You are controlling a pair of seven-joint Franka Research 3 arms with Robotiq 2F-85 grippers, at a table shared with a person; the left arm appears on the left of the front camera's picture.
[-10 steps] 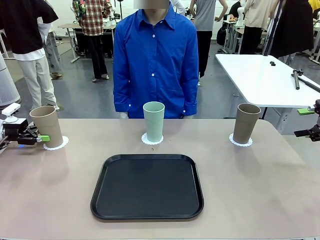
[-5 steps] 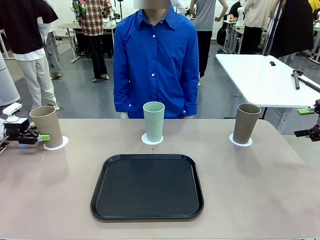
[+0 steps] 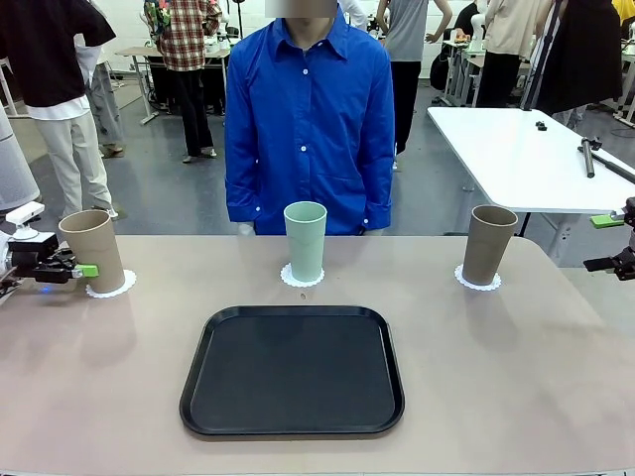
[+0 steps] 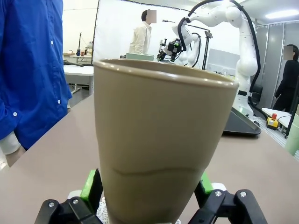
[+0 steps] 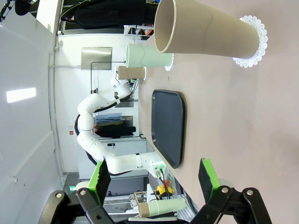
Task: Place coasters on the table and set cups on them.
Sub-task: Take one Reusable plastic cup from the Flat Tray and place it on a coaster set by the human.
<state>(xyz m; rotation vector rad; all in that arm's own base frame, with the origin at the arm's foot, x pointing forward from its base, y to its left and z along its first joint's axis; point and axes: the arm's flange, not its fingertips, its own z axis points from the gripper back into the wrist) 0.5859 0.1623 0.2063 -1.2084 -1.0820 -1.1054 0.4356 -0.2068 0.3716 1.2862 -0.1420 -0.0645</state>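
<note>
Cups all stand on coasters, yet the left end effector (image 4: 148,196), pads spread beside the tan cup (image 4: 161,140) near the desk's left edge, could topple it.

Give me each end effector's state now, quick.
Left end effector: open, green pads either side of the tall tan-brown matte cup, not gripping.
Right end effector: open, holding nothing.
</note>
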